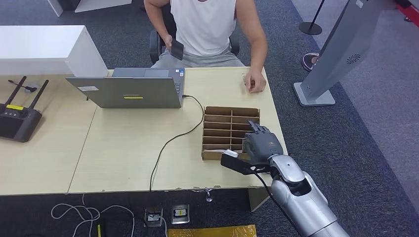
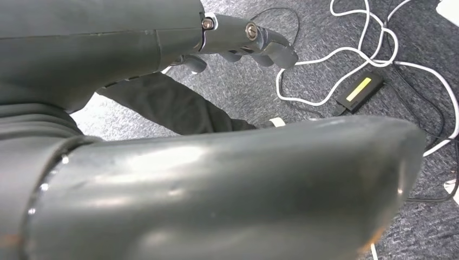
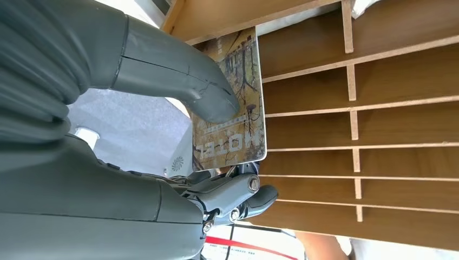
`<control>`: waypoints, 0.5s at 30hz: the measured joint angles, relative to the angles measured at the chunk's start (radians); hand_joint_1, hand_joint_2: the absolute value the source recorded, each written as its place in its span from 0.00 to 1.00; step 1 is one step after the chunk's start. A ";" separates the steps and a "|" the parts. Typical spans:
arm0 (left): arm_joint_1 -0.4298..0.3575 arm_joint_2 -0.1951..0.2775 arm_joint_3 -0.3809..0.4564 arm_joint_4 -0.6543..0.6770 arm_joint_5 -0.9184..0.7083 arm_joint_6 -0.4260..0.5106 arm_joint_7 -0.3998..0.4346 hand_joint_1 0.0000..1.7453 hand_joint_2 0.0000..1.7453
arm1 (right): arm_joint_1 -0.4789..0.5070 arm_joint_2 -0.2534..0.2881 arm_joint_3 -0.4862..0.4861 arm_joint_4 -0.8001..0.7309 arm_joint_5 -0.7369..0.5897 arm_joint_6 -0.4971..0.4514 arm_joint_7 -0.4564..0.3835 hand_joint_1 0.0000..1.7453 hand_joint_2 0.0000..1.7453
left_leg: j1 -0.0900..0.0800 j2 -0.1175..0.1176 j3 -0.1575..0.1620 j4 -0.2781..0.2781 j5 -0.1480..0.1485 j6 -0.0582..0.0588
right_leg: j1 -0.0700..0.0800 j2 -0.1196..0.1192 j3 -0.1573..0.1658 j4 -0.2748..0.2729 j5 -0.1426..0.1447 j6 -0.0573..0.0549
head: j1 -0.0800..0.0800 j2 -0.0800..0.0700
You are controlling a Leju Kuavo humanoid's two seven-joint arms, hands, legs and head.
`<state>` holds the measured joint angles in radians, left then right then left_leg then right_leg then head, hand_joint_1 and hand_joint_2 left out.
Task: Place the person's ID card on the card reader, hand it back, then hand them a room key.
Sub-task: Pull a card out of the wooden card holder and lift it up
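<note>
One of our hands, the right hand (image 1: pixel 262 145), hovers over the near right part of the brown cardboard tray of slots (image 1: pixel 217 132) that lies on the pale wooden desk (image 1: pixel 123 153). In our right wrist view the thick grey thumb (image 3: pixel 208 100) presses a printed hotel key card (image 3: pixel 238 116) (its lettering reads upside down there) against the darker fingers (image 3: pixel 249 195), so we are pinching it above the tray's dividers. Our left hand (image 2: pixel 243 43) hangs over grey carpet and white cables, fingers loosely curled with nothing in them. Across the desk a seated person in a white sleeveless top (image 1: pixel 205 24) holds a small dark card-like object (image 1: pixel 177 49) in one hand and rests the other hand (image 1: pixel 254 84) on the desk edge. Beside the tray stands an open grey laptop (image 1: pixel 131 89), and a black router with antennas (image 1: pixel 17 118) sits at the far left.
</note>
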<state>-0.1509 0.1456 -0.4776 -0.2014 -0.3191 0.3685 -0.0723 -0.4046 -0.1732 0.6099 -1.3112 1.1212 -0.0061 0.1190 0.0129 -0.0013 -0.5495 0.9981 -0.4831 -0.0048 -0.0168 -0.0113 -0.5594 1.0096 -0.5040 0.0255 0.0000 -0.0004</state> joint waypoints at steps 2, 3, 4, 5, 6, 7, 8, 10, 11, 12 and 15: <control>-0.001 -0.001 0.000 0.000 -0.003 0.000 0.000 0.00 0.00 | 0.000 0.000 -0.001 0.005 -0.002 -0.016 0.000 1.00 1.00 | 0.000 0.000 0.000 0.000 0.000 0.000 | 0.000 0.000 0.000 0.000 0.000 0.000 | 0.000 0.000; -0.001 -0.001 0.000 0.000 -0.005 0.000 0.000 0.00 0.00 | 0.000 0.000 -0.001 0.008 -0.003 -0.024 0.000 1.00 1.00 | 0.000 0.000 0.000 0.000 0.000 0.000 | 0.000 0.000 0.000 0.000 0.000 0.000 | 0.000 0.000; -0.002 -0.002 0.000 0.000 -0.006 0.000 0.000 0.00 0.00 | 0.000 0.000 -0.001 0.011 -0.004 -0.032 0.000 1.00 1.00 | 0.000 0.000 0.000 0.000 0.000 0.000 | 0.000 0.000 0.000 0.000 0.000 0.000 | 0.000 0.000; -0.002 -0.003 0.000 0.000 -0.007 0.000 0.001 0.00 0.00 | 0.000 0.000 -0.002 0.015 -0.005 -0.040 0.000 1.00 1.00 | 0.000 0.000 0.000 0.000 0.000 0.000 | 0.000 0.000 0.000 0.000 0.000 0.000 | 0.000 0.000; -0.002 -0.003 0.000 0.000 -0.007 -0.001 0.002 0.00 0.00 | 0.000 0.000 -0.002 0.018 -0.007 -0.048 -0.001 1.00 1.00 | 0.000 0.000 0.000 0.000 0.000 0.000 | 0.000 0.000 0.000 0.000 0.000 0.000 | 0.000 0.000; -0.002 -0.004 0.000 0.000 -0.008 -0.001 0.004 0.00 0.00 | 0.000 0.000 -0.003 0.021 -0.009 -0.056 -0.002 1.00 1.00 | 0.000 0.000 0.000 0.000 0.000 0.000 | 0.000 0.000 0.000 0.000 0.000 0.000 | 0.000 0.000; -0.003 -0.004 0.000 0.000 -0.008 -0.001 0.005 0.00 0.00 | 0.000 0.000 -0.003 0.024 -0.011 -0.062 -0.002 1.00 1.00 | 0.000 0.000 0.000 0.000 0.000 0.000 | 0.000 0.000 0.000 0.000 0.000 0.000 | 0.000 0.000; -0.003 -0.005 0.000 0.000 -0.010 -0.001 0.006 0.00 0.00 | -0.001 0.001 -0.005 0.030 -0.013 -0.071 -0.005 1.00 1.00 | 0.000 0.000 0.000 0.000 0.000 0.000 | 0.000 0.000 0.000 0.000 0.000 0.000 | 0.000 0.000; -0.003 -0.006 0.000 0.000 -0.010 -0.001 0.006 0.00 0.00 | -0.002 0.001 -0.006 0.033 -0.014 -0.075 -0.007 1.00 1.00 | 0.000 0.000 0.000 0.000 0.000 0.000 | 0.000 0.000 0.000 0.000 0.000 0.000 | 0.000 0.000; -0.003 -0.006 0.000 0.000 -0.011 -0.001 0.006 0.00 0.00 | -0.004 0.002 -0.008 0.036 -0.014 -0.080 -0.011 1.00 1.00 | 0.000 0.000 0.000 0.000 0.000 0.000 | 0.000 0.000 0.000 0.000 0.000 0.000 | 0.000 0.000; -0.004 -0.007 0.000 0.000 -0.013 -0.001 0.006 0.00 0.00 | -0.020 0.002 -0.017 0.043 -0.014 -0.097 -0.027 1.00 1.00 | 0.000 0.000 0.000 0.000 0.000 0.000 | 0.000 0.000 0.000 0.000 0.000 0.000 | 0.000 0.000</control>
<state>-0.1545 0.1390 -0.4780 -0.2014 -0.3324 0.3678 -0.0668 -0.4249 -0.1717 0.5926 -1.2678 1.1071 -0.1030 0.0917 0.0129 -0.0011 -0.5494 0.9981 -0.4831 -0.0048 -0.0168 -0.0109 -0.5594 1.0097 -0.5039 0.0255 0.0000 -0.0004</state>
